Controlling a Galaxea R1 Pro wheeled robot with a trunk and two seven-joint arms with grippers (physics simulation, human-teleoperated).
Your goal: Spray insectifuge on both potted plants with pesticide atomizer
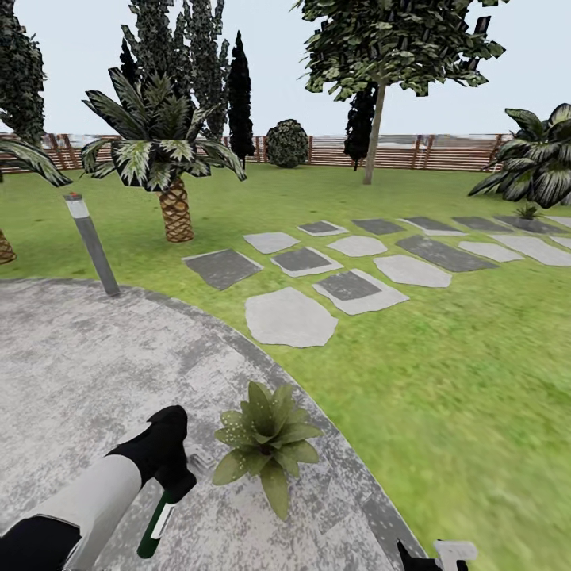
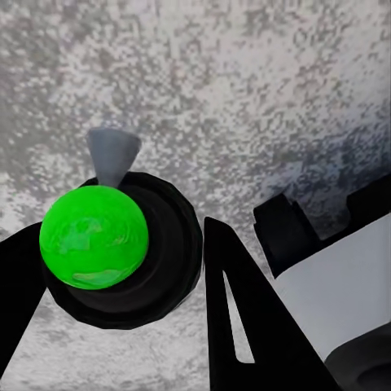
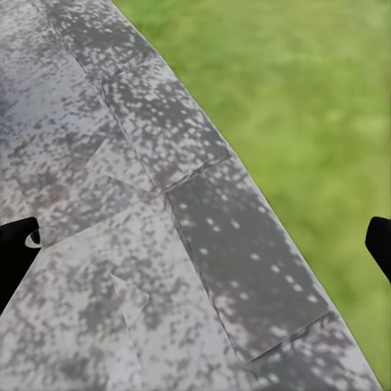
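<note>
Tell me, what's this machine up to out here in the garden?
It is tending plants. Its left claw is shut on a small green spray bottle, held over the round grey patio right beside a little potted plant at the patio's edge. The bottle's pale nozzle shows in the left wrist view. A second small plant sits far off by the stepping stones. The right claw is open and empty, over the patio's rim.
</note>
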